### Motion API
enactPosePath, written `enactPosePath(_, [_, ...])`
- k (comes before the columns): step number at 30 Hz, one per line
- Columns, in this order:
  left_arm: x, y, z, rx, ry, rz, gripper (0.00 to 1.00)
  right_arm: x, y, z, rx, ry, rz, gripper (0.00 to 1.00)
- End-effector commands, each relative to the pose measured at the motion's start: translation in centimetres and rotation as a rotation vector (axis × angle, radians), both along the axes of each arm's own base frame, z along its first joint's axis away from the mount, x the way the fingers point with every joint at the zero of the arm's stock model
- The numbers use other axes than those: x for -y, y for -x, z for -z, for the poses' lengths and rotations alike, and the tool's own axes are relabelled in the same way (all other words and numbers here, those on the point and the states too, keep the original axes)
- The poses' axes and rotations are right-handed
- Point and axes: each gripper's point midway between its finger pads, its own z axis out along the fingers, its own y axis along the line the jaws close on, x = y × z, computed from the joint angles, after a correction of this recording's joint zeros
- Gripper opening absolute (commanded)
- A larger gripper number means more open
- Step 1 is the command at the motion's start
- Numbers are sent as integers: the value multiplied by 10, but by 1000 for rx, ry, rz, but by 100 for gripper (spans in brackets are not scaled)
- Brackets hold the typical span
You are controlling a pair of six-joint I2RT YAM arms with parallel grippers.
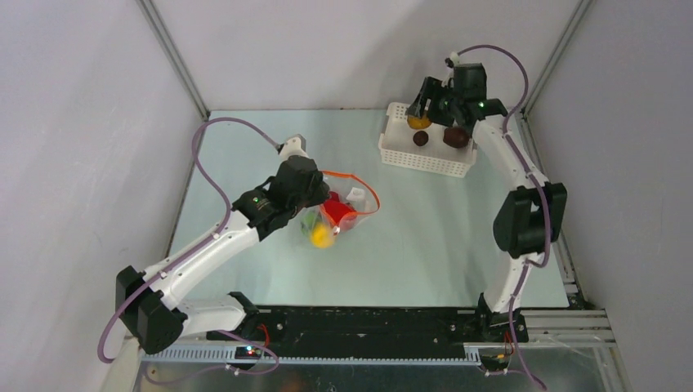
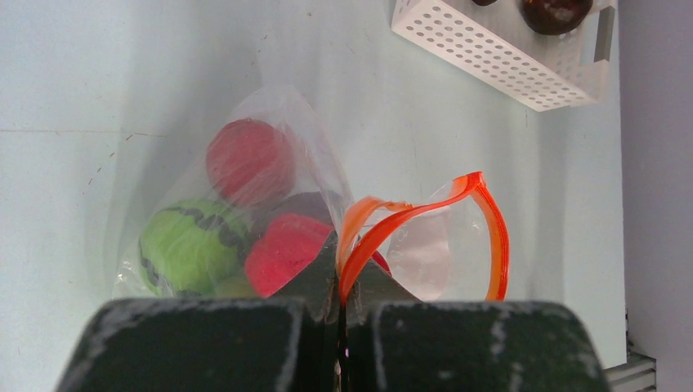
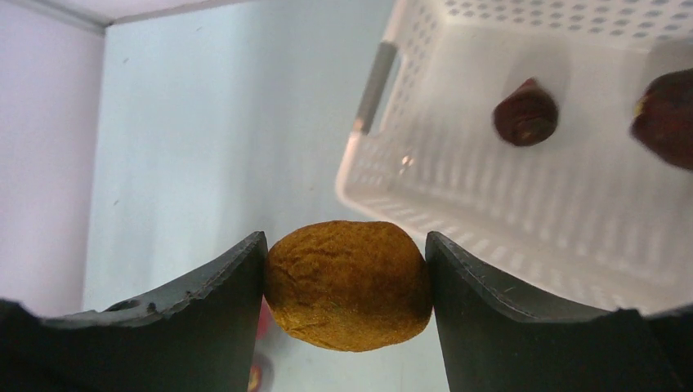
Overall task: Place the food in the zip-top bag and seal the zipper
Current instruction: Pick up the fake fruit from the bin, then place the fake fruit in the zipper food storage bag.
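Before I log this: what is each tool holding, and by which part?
Left tool pinches the zip-top bag by its zipper strip; right tool clamps the orange-brown fruit across its sides.

We count one zip-top bag [image 2: 425,253] holding at least four fruits [image 2: 249,159], one white basket [image 1: 425,161] with two dark maroon fruits [image 1: 456,136], and one orange-yellow fruit [image 3: 349,284].

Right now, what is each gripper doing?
Left gripper: closed, pinching the zipper.
Right gripper: closed on an orange-brown fruit.
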Motion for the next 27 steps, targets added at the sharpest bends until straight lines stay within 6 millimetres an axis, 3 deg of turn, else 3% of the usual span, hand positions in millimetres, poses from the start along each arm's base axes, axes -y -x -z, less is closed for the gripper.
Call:
enactPosePath(1, [1,-7,-21,61,40,-7,0,-34,43,-40,83,-140,-159,35])
enactPosePath(2, [1,-6,-22,63,42,-6,0,-41,57,-58,119,-158,-191,35])
enactPosePath(3, [1,-6,-23,66,44,-5,0,-48,68,-52,110,-177,-229,35])
enactPosePath(4, [1,-6,-24,68,47,-4,0,-56,85,-69,142,-192,-261,36])
enactPosePath(5, [2,-7,-25,72,51,-3,0,-66,99,-62,124,-211,-296,36])
enactPosePath(6, [2,-6,-26,73,57,-1,0,-70,113,-75,154,-227,-319,36])
enactPosePath(7, [2,-6,-26,74,58,0,0,-83,128,-70,143,-253,-365,36])
enactPosePath(8, [3,-6,-26,75,61,2,0,-87,144,-82,170,-270,-394,37])
enactPosePath(11, [3,-5,-27,78,69,5,0,-115,189,-87,190,-278,-503,39])
enactPosePath(13, [3,-4,-25,76,74,7,0,-129,209,-84,195,-254,-543,41])
enactPosePath(20, [4,-2,-23,76,78,15,0,-165,238,-54,120,-214,-576,42])
enactPosePath(27, [5,-1,-23,79,85,23,0,-190,248,-20,48,-153,-601,46])
